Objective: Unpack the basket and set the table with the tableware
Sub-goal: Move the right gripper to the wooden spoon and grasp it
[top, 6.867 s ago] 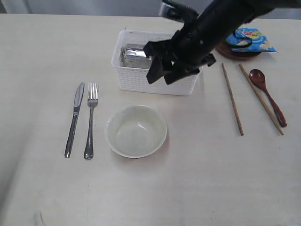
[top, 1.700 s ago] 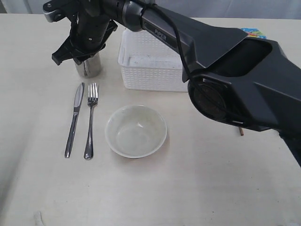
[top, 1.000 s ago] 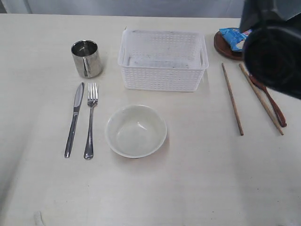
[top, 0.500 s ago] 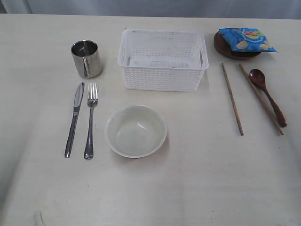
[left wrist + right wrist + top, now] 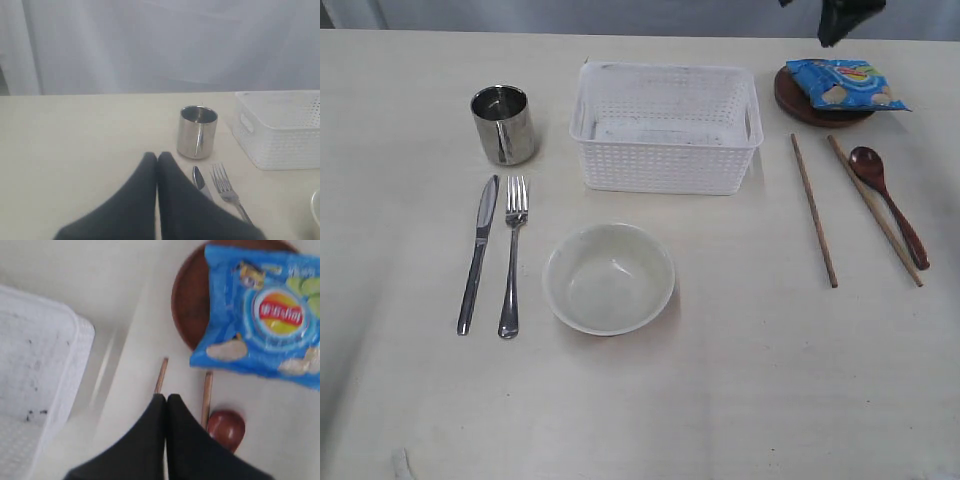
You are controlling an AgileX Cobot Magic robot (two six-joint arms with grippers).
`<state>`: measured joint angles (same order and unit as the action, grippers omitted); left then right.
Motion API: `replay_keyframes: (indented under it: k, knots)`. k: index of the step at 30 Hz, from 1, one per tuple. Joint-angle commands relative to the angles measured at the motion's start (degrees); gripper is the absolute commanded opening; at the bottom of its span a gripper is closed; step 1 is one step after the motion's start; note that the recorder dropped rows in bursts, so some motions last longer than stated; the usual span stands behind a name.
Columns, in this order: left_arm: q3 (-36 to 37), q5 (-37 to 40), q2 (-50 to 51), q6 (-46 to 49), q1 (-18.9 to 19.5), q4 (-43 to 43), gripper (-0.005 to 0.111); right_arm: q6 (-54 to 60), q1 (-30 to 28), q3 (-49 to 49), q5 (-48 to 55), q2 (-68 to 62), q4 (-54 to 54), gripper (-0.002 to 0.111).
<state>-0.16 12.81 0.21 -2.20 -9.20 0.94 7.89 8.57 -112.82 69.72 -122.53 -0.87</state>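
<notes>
The white basket (image 5: 665, 128) stands empty at the back middle of the cream table (image 5: 740, 380). Left of it stands the steel cup (image 5: 504, 124), with the knife (image 5: 478, 250) and fork (image 5: 512, 255) in front. The cream bowl (image 5: 609, 277) sits in front of the basket. On the right lie two chopsticks (image 5: 815, 212), the reddish-brown spoon (image 5: 888, 203) and the brown plate (image 5: 810, 105) under a blue chip bag (image 5: 845, 83). My right gripper (image 5: 166, 396) is shut and empty, high over the chopsticks (image 5: 161, 375). My left gripper (image 5: 157, 155) is shut and empty, short of the cup (image 5: 197, 131).
A dark part of the right arm (image 5: 842, 14) shows at the exterior view's top edge. A pale curtain (image 5: 160, 45) hangs behind the table's far edge.
The right arm left the steel cup by the knife and fork, drew back to the right and shut its jaws. Only its tip now shows at the top edge.
</notes>
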Motion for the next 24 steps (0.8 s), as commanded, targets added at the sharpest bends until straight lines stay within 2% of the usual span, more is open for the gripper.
replay_keyframes:
  k: [1,8,13,18,24]
  knots:
    - [0.16,-0.61,-0.21,0.02,-0.06,0.18,0.000,-2.16,-2.25,10.98,0.21,4.30,-0.22,0.000]
    - [0.16,-0.61,-0.21,0.02,-0.06,0.18,0.000,-2.72,-7.41,31.96,-10.41,12.54,0.87,0.000]
    - [0.16,-0.61,-0.21,0.02,-0.06,0.18,0.000,-2.37,-10.81,42.71,-17.04,15.50,-1.86,0.000]
    - [0.16,-0.61,-0.21,0.02,-0.06,0.18,0.000,-1.83,-10.96,47.44,-21.11,15.50,-2.38,0.000]
    - [0.16,-0.61,-0.21,0.02,-0.06,0.18,0.000,-0.56,-10.96,47.54,-24.02,15.50,-0.96,0.000]
